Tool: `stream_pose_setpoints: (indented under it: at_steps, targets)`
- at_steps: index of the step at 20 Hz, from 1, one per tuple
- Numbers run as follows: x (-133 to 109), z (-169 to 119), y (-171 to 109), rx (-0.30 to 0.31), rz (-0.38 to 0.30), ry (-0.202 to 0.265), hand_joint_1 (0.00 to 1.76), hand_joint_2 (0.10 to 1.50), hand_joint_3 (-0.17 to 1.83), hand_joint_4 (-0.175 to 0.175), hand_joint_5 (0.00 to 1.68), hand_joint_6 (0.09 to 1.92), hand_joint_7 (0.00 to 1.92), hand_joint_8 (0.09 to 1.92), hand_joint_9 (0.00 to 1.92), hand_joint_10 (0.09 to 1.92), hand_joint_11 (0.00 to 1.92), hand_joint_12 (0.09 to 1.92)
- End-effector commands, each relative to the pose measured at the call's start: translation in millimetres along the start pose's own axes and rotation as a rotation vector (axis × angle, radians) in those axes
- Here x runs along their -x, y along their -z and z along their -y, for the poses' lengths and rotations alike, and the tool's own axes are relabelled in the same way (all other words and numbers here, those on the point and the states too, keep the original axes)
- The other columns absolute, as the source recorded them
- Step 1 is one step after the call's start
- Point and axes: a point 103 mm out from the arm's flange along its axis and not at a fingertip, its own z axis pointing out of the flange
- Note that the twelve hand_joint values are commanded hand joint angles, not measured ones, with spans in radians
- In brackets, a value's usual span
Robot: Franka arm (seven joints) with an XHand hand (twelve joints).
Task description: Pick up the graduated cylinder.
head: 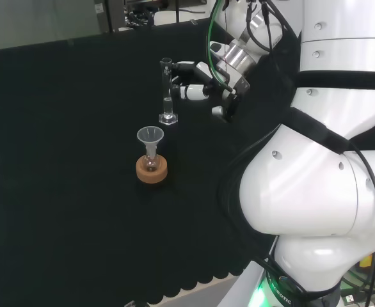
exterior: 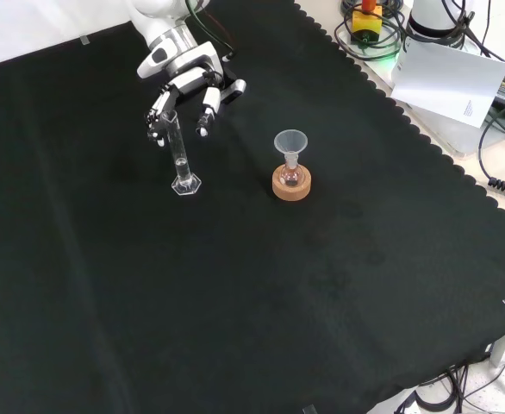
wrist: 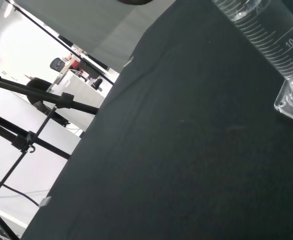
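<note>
We see the graduated cylinder (exterior: 180,155) standing upright on the black cloth (exterior: 235,293), left of the funnel-topped flask (exterior: 290,164) on its cork ring (exterior: 290,184) in the front view. The hand (exterior: 186,90) hovers at its top, fingers (exterior: 207,112) spread around the rim, holding nothing.

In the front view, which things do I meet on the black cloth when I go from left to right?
Cylinder, with the hand above it → funnel in a small flask on a cork ring.
</note>
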Motion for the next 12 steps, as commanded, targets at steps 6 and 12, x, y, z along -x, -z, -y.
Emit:
stream_pose_setpoints:
  at_steps: [6, 12]
  targets:
    - [9.3, -11.4, -9.1, 0.022, -0.052, 0.011, 0.97, 1.01, -0.17, -0.034, 0.52, 0.09, 0.38, 0.61, 0.61, 0.54, 0.4, 1.3]
    - [15.2, -14.1, -12.9, 0.029, -0.089, 0.031, 0.98, 1.01, -0.17, -0.035, 0.53, 0.09, 0.4, 0.61, 0.61, 0.54, 0.39, 1.3]
